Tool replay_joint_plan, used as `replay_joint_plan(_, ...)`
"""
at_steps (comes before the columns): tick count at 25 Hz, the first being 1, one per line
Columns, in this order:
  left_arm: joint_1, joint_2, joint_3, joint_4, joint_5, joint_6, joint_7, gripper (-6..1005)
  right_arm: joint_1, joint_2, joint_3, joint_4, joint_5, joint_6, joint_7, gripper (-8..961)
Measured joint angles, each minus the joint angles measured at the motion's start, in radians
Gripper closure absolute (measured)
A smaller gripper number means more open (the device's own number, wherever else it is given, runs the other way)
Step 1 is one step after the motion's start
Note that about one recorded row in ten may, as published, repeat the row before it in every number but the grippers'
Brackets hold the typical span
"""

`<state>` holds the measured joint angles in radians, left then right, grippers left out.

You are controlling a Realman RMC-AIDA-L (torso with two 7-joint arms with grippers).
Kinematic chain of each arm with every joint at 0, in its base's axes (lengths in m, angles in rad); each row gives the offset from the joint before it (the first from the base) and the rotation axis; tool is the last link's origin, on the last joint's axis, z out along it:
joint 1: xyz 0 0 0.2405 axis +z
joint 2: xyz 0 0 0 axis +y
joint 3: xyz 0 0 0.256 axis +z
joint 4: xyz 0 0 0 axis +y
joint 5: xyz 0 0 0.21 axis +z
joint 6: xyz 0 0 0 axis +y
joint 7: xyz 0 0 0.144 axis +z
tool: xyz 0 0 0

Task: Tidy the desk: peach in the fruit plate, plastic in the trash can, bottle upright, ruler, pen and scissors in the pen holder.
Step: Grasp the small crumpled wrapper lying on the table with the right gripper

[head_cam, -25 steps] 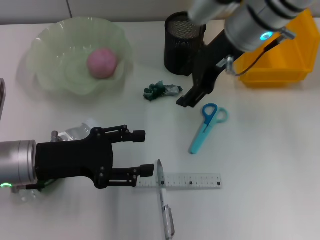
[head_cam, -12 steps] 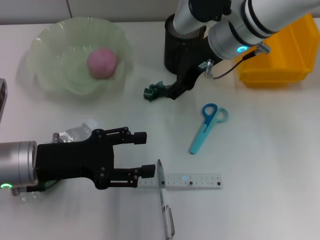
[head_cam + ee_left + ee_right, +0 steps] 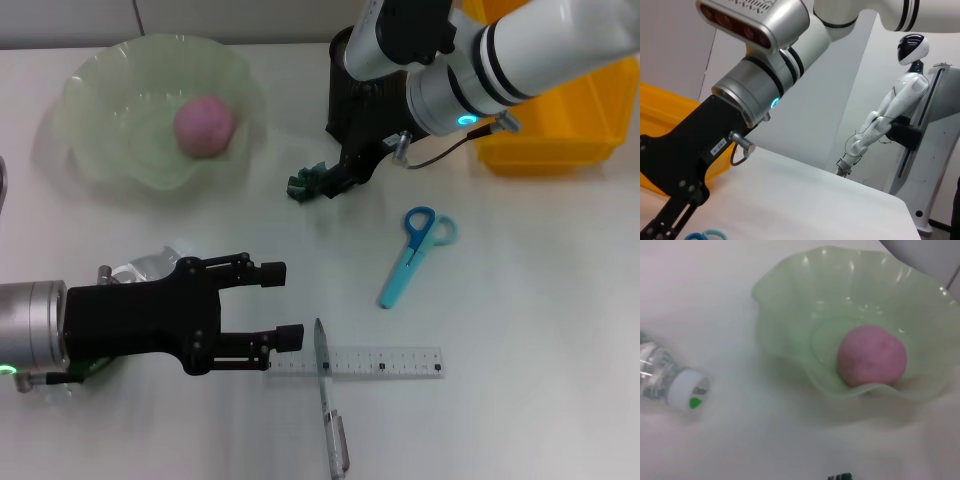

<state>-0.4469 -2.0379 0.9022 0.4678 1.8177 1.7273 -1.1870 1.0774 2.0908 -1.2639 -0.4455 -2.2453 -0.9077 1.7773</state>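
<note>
With your right gripper (image 3: pixel 328 185) at the plastic (image 3: pixel 305 182), its fingers are open; left gripper (image 3: pixel 280 303) spread wide above the ruler (image 3: pixel 385 362) near the tabletop's front edge.

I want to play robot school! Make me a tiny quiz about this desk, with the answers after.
1. True or false: the peach lies in the fruit plate.
2. Which thing lies nearest the right gripper? A. scissors B. green plastic scrap C. ruler
3. Fill in: the pen lies across one end of the ____.

Key
1. True.
2. B. The right gripper is down at the scrap, beside the black pen holder.
3. Ruler. The open fingers of the left gripper are close by.
</note>
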Motion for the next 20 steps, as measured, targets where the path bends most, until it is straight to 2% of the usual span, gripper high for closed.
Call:
replay_joint_plan(6, 0.004, 0.001, 0.001, 0.000, 0.000, -0.001, -0.005, 205, -0.009, 0.000, 0.000, 0.074, 0.116, 0.047, -0.097, 135)
replay_joint_plan(20, -0.003, -0.001, 0.002, 0.001, 0.000, -0.002, -0.007, 205, -0.011, 0.003, 0.000, 0.181, 0.242, 0.122, -0.223, 136)
